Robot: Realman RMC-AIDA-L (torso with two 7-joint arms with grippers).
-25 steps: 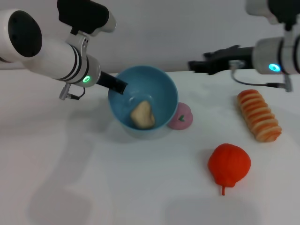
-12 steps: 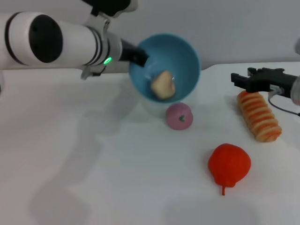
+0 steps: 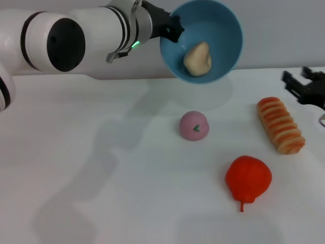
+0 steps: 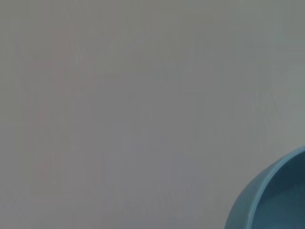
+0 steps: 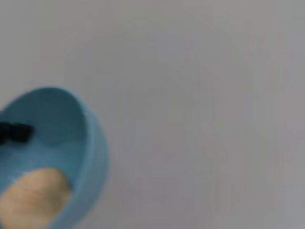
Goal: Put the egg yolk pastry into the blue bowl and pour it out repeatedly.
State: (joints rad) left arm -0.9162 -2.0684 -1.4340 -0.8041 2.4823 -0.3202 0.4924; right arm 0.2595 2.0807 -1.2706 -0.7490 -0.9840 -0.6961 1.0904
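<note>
My left gripper [image 3: 172,28] is shut on the rim of the blue bowl [image 3: 223,56] and holds it high above the back of the table, tilted with its mouth toward me. The pale beige egg yolk pastry [image 3: 197,59] rests inside on the lower wall. In the right wrist view the blue bowl [image 5: 90,157] shows with the egg yolk pastry [image 5: 33,195] in it. The left wrist view catches only a piece of the blue bowl's rim [image 4: 257,198]. My right gripper [image 3: 303,86] is at the far right edge, above the table, and looks open.
A pink ball with a green mark [image 3: 194,125] lies on the white table [image 3: 101,178] below the bowl. A long ridged orange bread [image 3: 280,125] lies at the right. A red fruit-like object [image 3: 248,178] sits nearer the front.
The left arm has lifted the bowl up and to the right, tilting it more, with the pastry still inside. The right gripper has drawn back toward the right edge.
</note>
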